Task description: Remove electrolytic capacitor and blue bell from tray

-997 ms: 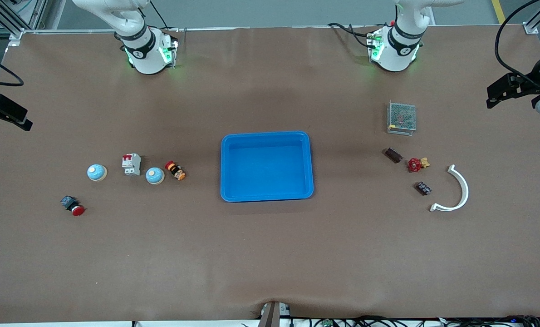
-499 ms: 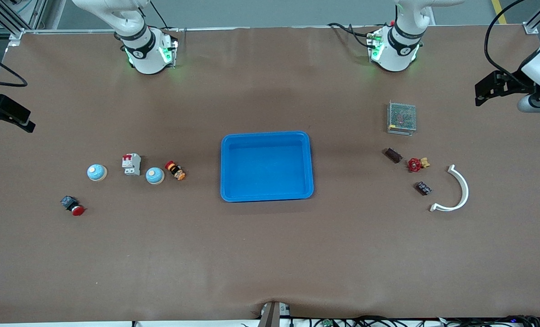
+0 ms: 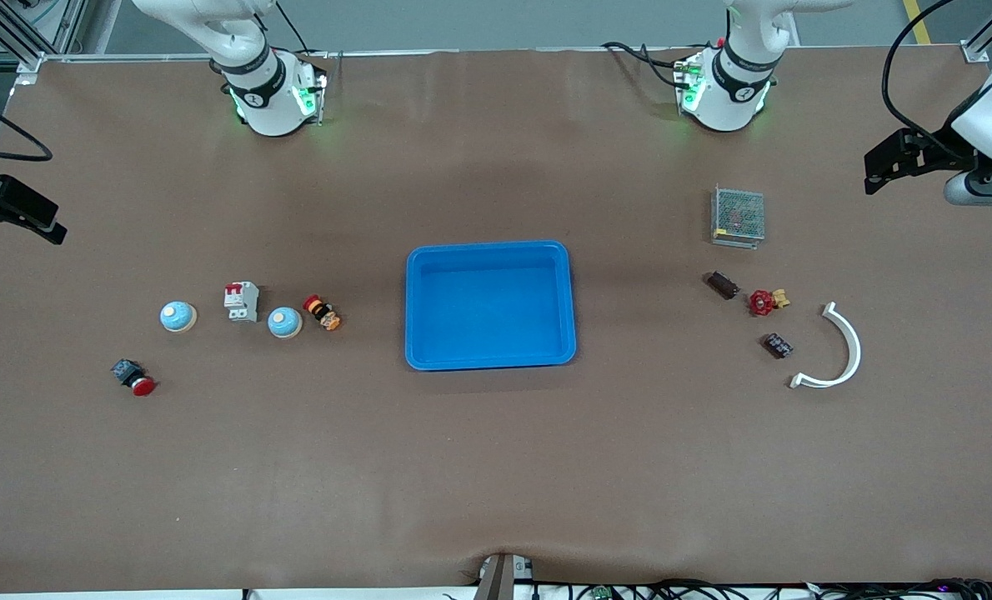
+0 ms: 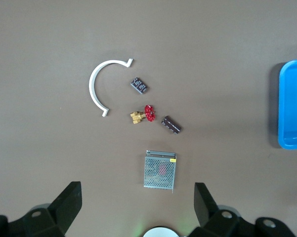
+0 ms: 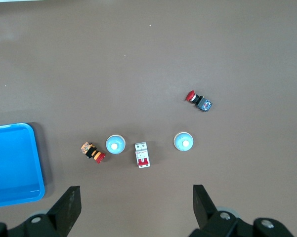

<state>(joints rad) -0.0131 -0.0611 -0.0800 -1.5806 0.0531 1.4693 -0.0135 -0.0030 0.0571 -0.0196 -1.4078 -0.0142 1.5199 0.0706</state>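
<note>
You have the rectangular blue plastic tray (image 3: 490, 305) at the middle of the front view with nothing in it. Two dark components (image 3: 722, 284) (image 3: 778, 345) lie at mid-right near the red-handled brass valve (image 3: 765, 301), and two pale blue dome bells (image 3: 284, 323) (image 3: 178, 317) sit at mid-left on either side of the white circuit breaker (image 3: 242, 301). Your left gripper (image 4: 137, 206) hangs over the upper right edge and your right gripper (image 5: 137, 206) over the upper left edge, both with fingers spread and holding nothing.
</note>
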